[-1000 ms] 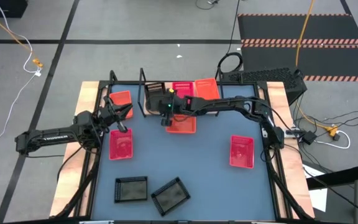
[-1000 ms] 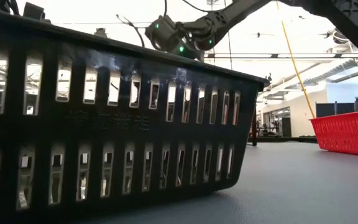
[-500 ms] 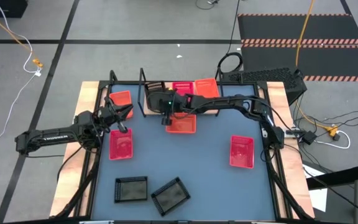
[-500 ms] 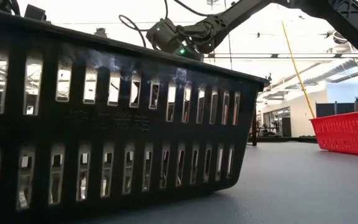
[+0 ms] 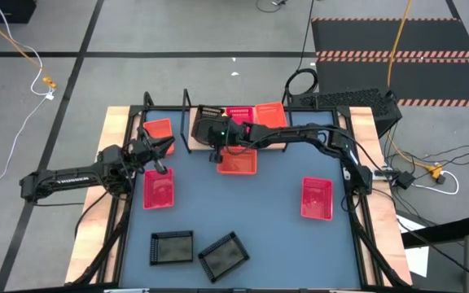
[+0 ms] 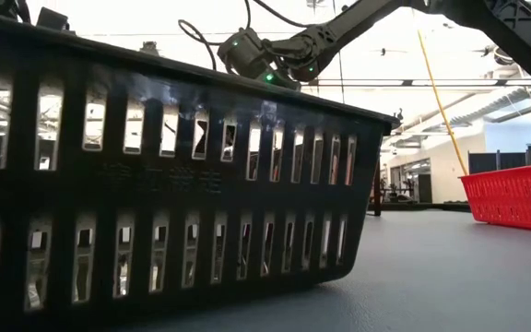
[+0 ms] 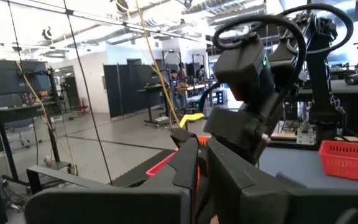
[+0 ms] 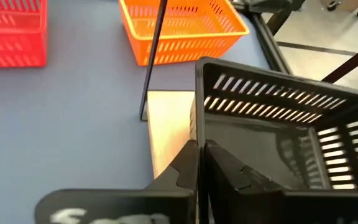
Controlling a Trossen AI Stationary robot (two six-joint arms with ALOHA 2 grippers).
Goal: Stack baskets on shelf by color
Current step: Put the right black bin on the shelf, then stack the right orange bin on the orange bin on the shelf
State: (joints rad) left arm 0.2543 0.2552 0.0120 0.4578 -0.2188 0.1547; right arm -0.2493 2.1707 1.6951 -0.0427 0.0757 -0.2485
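Note:
A black basket (image 5: 208, 114) stands on the shelf (image 5: 195, 140) at the table's far side, beside a pinkish-red basket (image 5: 238, 115) and an orange one (image 5: 269, 115). My right gripper (image 8: 201, 158) (image 5: 214, 132) is shut on the black basket (image 8: 272, 130). Left of the shelf is another orange basket (image 5: 159, 128) (image 8: 179, 25), with my left gripper (image 5: 158, 146) (image 7: 202, 168) shut and empty well above it. Loose on the table lie an orange-red basket (image 5: 237, 163), two pinkish-red baskets (image 5: 159, 189) (image 5: 316, 198) and two black ones (image 5: 172, 247) (image 5: 222, 255). My left gripper holds nothing; a sliver of orange (image 7: 198, 175) shows behind the two fingers. My right gripper pinches the rim of the black basket's near wall (image 8: 197, 118) between its two fingers, coming from above and slanting down. The basket's bottom rests on the shelf's wooden plank (image 8: 166, 124).
The shelf's black wire frame (image 8: 154, 56) rises next to the gripped basket. In the low view a black basket (image 6: 173, 184) fills the foreground and a red one (image 6: 514, 198) stands at the right. Wooden side rails (image 5: 116, 130) border the blue tabletop (image 5: 275, 236).
My right gripper has edged slightly toward the far left, onto the black basket on the shelf. The left arm and the other baskets have kept still.

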